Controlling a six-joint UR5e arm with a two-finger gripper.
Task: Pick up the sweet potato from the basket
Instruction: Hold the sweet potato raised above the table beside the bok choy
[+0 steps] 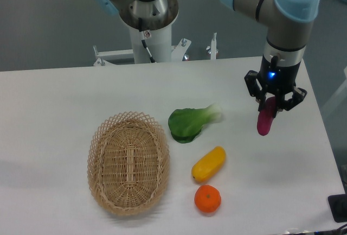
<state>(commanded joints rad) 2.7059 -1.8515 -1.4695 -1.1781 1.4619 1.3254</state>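
The magenta-purple sweet potato [265, 121] hangs upright in my gripper [271, 106], held above the table at the right side. The gripper's fingers are shut on its upper end. The oval tan wicker basket [128, 162] sits at the front left of the table, far to the left of the gripper. Nothing lies inside it.
A green leafy vegetable [188, 122] lies mid-table. An oblong yellow vegetable [209, 164] and a round orange fruit [207, 199] lie to the right of the basket. The arm's white base [149, 29] stands at the back edge. The table's right edge is close to the gripper.
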